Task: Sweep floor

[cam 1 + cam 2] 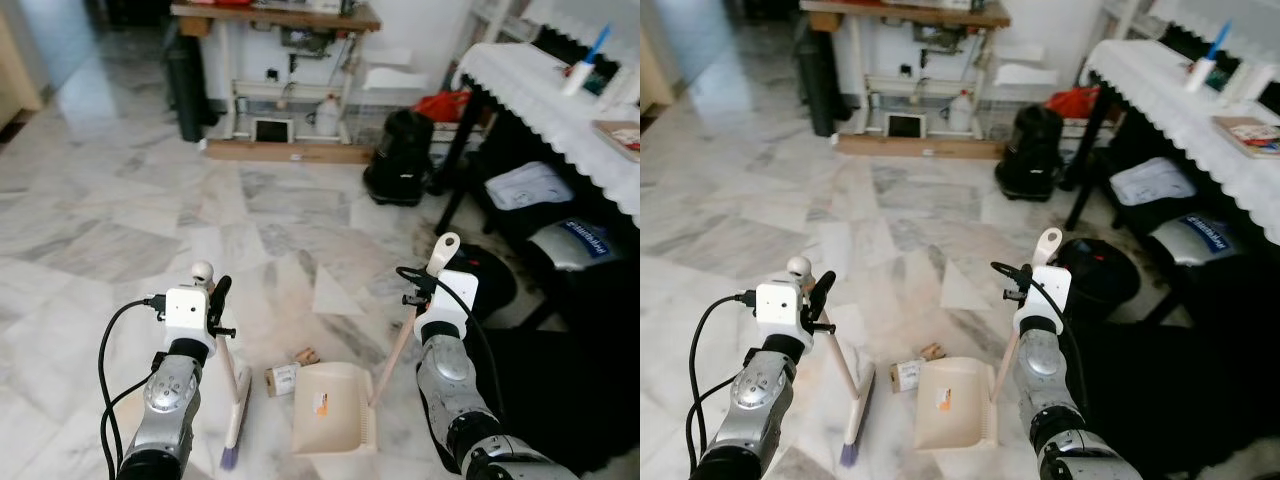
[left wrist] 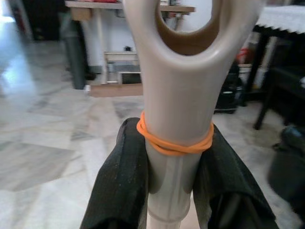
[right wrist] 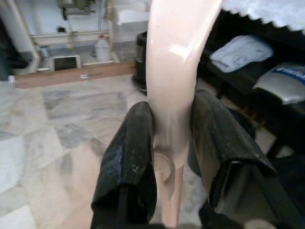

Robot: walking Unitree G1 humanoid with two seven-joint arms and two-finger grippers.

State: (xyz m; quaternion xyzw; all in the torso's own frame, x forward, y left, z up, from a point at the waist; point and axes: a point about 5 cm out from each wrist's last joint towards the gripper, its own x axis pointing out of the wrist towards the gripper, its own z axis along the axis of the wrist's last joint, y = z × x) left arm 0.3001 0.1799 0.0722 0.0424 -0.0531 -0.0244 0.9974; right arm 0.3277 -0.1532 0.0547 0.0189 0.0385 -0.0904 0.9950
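My left gripper (image 1: pixel 216 302) is shut on the beige broom handle (image 2: pixel 177 90), just below an orange rubber band (image 2: pixel 174 144). The broom slants down to its brush head (image 1: pixel 236 425) on the marble floor. My right gripper (image 3: pixel 172 110) is shut on the pale dustpan handle (image 3: pixel 174 57). The beige dustpan (image 1: pixel 335 410) rests flat on the floor between my arms, to the right of the brush. A small carton (image 1: pixel 283 378) and a smaller scrap (image 1: pixel 305 355) lie on the floor just left of the pan's far end.
A table with a white lace cloth (image 1: pixel 545 95) stands on the right, with a round black bin (image 1: pixel 488 278) by its leg. A black bag (image 1: pixel 401 157), a wooden plank (image 1: pixel 290 151) and a desk (image 1: pixel 275 16) are at the back.
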